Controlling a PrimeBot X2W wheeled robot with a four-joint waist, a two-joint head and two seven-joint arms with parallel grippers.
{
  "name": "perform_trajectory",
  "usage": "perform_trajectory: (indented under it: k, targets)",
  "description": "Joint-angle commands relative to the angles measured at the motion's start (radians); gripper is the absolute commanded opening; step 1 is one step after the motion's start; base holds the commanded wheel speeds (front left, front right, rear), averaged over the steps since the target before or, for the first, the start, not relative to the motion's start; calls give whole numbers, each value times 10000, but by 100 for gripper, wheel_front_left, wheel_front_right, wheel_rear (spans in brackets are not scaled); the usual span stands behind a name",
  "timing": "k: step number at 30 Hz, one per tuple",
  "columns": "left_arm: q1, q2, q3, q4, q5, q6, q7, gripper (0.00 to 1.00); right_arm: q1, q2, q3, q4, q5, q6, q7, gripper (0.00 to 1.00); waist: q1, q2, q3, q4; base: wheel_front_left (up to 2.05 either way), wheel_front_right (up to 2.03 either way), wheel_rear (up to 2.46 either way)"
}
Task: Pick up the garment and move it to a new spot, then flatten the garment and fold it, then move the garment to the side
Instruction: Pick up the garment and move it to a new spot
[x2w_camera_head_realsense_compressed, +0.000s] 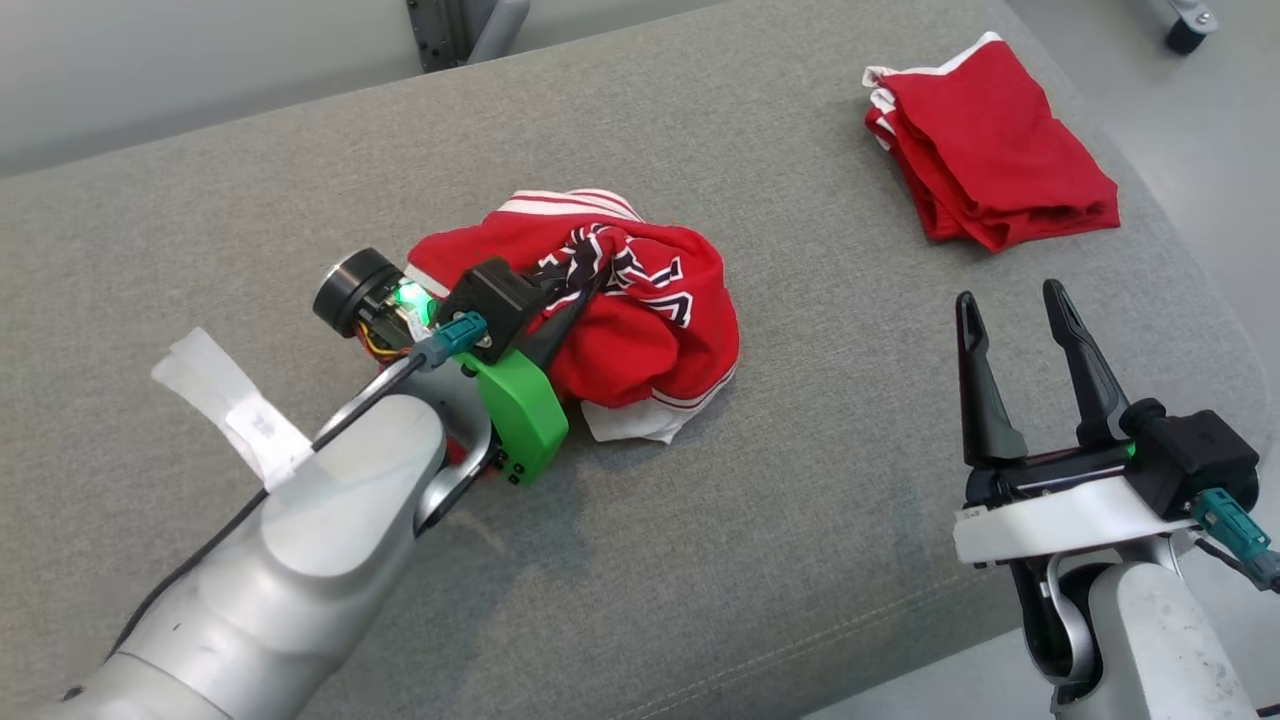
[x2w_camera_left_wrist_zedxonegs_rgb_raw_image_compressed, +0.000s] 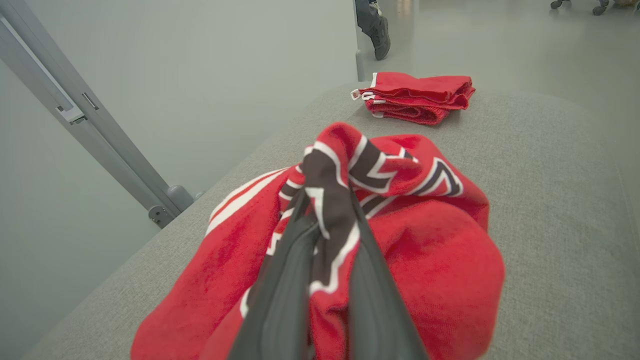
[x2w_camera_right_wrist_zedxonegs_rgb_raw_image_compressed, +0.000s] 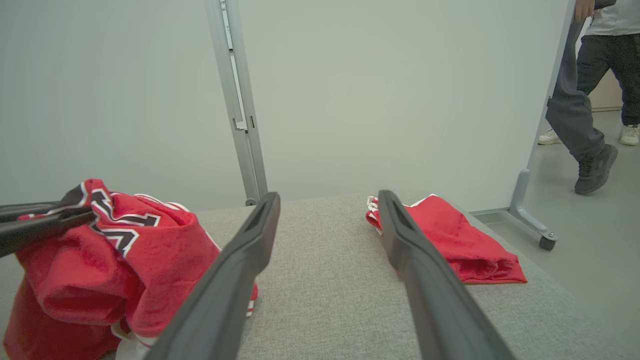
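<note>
Pinching a raised fold of the garment (x2w_camera_head_realsense_compressed: 650, 330) with the left gripper (x2w_camera_head_realsense_compressed: 588, 283), fingers pressed together on the cloth right at its black-and-white print. In the left wrist view, gripping that same fold (x2w_camera_left_wrist_zedxonegs_rgb_raw_image_compressed: 440, 250) between the two dark fingers (x2w_camera_left_wrist_zedxonegs_rgb_raw_image_compressed: 280, 300), with the printed band drawn up between them and the rest bulging out to either side.

Holding the right gripper (x2w_camera_head_realsense_compressed: 1010, 295) well apart from the heap, over bare worktop (x2w_camera_head_realsense_compressed: 800, 480), fingers spread wide and touching nothing. From the right wrist view, framing plain grey fabric between those fingers (x2w_camera_right_wrist_zedxonegs_rgb_raw_image_compressed: 240, 260), with the heap (x2w_camera_right_wrist_zedxonegs_rgb_raw_image_compressed: 165, 240) off to that view's left.

Printed in angular black shapes edged in white, like large letters, but too creased to read. Marked with small dark characters on a white strip (x2w_camera_head_realsense_compressed: 235, 405) attached to the left forearm, too small to read.

Crumpled in a loose mound near the middle of the worktop: bright red, with white stripes at one edge and a white lining peeping out below. Far from a folded red cloth (x2w_camera_head_realsense_compressed: 1000, 160) at the far right corner.
</note>
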Motion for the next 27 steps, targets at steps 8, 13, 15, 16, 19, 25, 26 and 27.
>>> perform_trajectory:
  k: [8,13,15,16,19,25,26,27]
  targets:
    - [-32,-1161,38,2120,-171,262,-820,19,-225,-4,-1,185,85,-11,-181,100,1,-1,346,-265,0,0,0]
    - [-118,-1665,62,2806,-102,383,-1132,100,-266,-6,-59,271,77,-13,-224,100,1,-1,300,12,0,0,0]
    - [-142,-1814,158,2848,-138,433,-1215,100,-273,-6,-72,282,53,-11,-224,100,1,-1,239,163,0,0,0]
    - [-123,-1886,209,2822,-165,454,-1230,100,-266,-6,-112,296,34,-13,-234,100,1,-1,189,258,0,0,0]
    - [116,-1994,430,2599,-256,583,-1291,100,-234,-6,-138,350,7,-13,-250,100,1,-1,40,517,0,0,0]
    - [944,-1833,1081,1484,-91,891,-1280,100,-90,-7,-277,404,-13,-13,-265,100,1,-1,-223,1091,0,0,0]
    - [1117,-1783,1227,1269,-69,943,-1281,100,-85,-6,-264,406,-33,-11,-271,100,1,-1,-250,1168,0,0,0]
    - [1287,-1710,1367,1064,-33,998,-1277,100,-79,-6,-270,419,-7,-13,-280,100,1,-1,-270,1258,0,0,0]
